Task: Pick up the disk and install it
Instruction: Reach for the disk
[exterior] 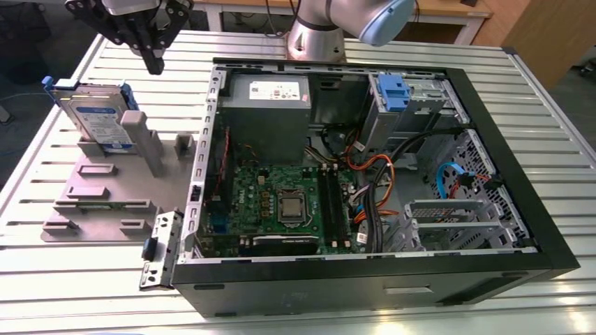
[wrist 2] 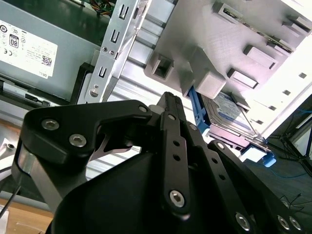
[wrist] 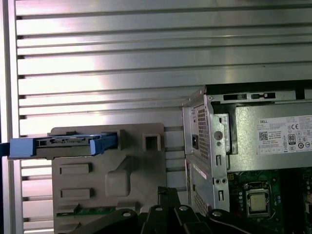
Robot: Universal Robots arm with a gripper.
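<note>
The disk [exterior: 98, 120] stands on edge in the grey slotted holder [exterior: 102, 192] at the exterior view's left; it is silver-grey with a white-and-blue label and a blue bracket around it. In the first wrist view I see the disk [wrist: 63, 145] edge-on as a blue strip, and in the second wrist view the disk [wrist 2: 229, 113] shows behind a holder post. My gripper [exterior: 153, 64] hangs in the air above the table, behind the disk and a little toward the computer case. Its black fingers [wrist 2: 170, 105] are pressed together with nothing between them.
An open computer case [exterior: 549, 237] lies on the slatted metal table [exterior: 65, 279], to the right of the holder. Inside are the power supply [exterior: 270, 94], the motherboard [exterior: 284, 202] and a grey drive cage topped by a blue-handled carrier [exterior: 393, 94]. The arm's base [exterior: 317, 35] stands behind the case.
</note>
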